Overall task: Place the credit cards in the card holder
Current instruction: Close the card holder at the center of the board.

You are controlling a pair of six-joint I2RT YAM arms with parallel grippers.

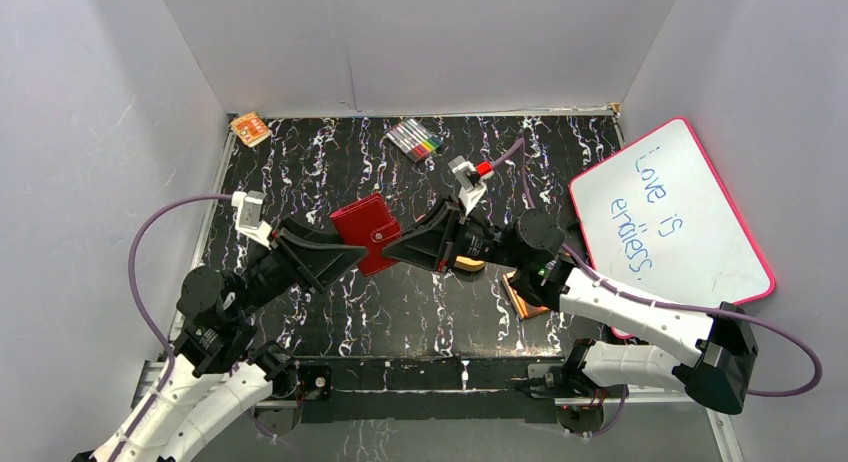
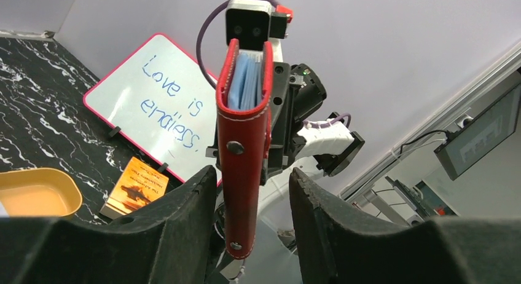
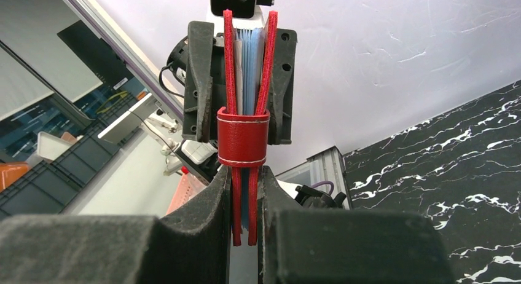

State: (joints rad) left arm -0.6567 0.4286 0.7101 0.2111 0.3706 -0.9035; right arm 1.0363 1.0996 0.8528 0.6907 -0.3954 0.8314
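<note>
Wallet (image 1: 365,232) up in the air over mid-counter (image 1: 300,162), strap wrapped round both covers. Right jaws clamped on its edge. Left jaws apart, straddling it, gap each side. Pale-blue sleeves (image 2: 244,81) show between the covers; cards inside can't tell.

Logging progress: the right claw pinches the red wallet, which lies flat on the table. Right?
No. The right claw pinches the red wallet, but it stands on edge in the air, off the table; the right wrist view shows it.
</note>
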